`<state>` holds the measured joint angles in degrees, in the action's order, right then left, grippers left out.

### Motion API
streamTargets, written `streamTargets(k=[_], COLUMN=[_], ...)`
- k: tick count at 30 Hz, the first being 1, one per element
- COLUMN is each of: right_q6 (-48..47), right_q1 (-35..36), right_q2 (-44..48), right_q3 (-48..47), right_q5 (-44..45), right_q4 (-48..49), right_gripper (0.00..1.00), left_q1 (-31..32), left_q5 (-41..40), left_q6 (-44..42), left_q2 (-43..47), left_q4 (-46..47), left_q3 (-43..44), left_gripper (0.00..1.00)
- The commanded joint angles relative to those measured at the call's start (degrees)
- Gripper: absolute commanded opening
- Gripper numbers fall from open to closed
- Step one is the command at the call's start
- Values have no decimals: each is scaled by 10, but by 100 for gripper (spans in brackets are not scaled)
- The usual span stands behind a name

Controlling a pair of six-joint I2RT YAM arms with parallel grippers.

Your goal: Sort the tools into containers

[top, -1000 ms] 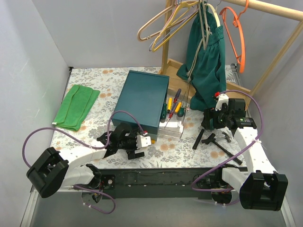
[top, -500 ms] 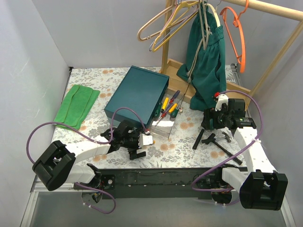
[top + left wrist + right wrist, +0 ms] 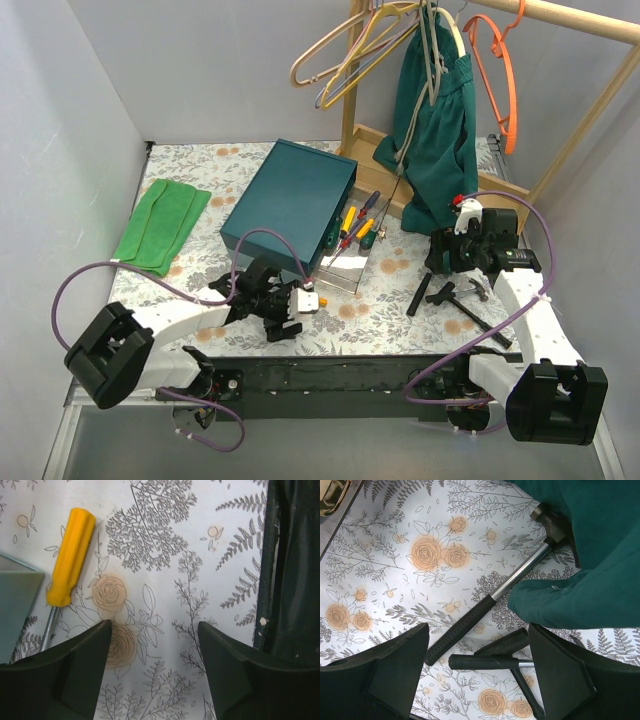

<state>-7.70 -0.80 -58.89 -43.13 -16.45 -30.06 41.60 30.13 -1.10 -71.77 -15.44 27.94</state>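
Observation:
The dark teal box [image 3: 293,203] lies mid-table with a clear tray [image 3: 352,268] at its right side. Yellow, red and green screwdrivers [image 3: 355,228] lie at the tray's far end. A yellow-handled screwdriver [image 3: 71,556] lies on the cloth beside the tray corner [image 3: 15,600]. My left gripper [image 3: 155,626] is open and empty just below it, and shows in the top view [image 3: 284,318]. My right gripper [image 3: 477,630] is open over the hammer [image 3: 520,577] and black-handled tools [image 3: 490,661], holding nothing. It also shows in the top view [image 3: 450,262].
A green garment [image 3: 435,150] hangs from the wooden rack [image 3: 375,150] and reaches down beside the hammer [image 3: 580,580]. Coloured hangers [image 3: 350,50] hang above. A folded green cloth [image 3: 160,225] lies at the left. The dark table-edge rail [image 3: 290,565] runs close to the left gripper.
The teal box and tray shifted away and to the left and turned a little. My left gripper drew back slightly toward the near edge. The right arm has not moved.

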Motion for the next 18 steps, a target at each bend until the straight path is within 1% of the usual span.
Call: streamTargets(k=[1,3,4,6,10,11,18], right_q6=[-1,-1,-1,-1,-1,-1,-4], right_q1=[-3,-3,-3,-3,-3,-3,-3], right_q2=[12,13,13,14,14,15,21], right_q3=[6,6,8,8,9,9,10], right_q5=[-1,-2,-2,-2,-2,-3,3], right_q4=[16,17,17,18,19,19,16], right_gripper=[88,88,88,88,88,88,88], left_q1=[0,1,1,2,4,8,28], left_q5=[-11,-15,-19,-16,5,6,16], left_q6=[-1,-16,-23,-40,-76,-83,-90], left_q2=[71,96,97,83,46,39,-15], left_q4=[-21,6,14,20,23,37,66], left_q3=[-28,-32,-29,-19,5,13,50], left_gripper=[80,84,87,88,89,89,89])
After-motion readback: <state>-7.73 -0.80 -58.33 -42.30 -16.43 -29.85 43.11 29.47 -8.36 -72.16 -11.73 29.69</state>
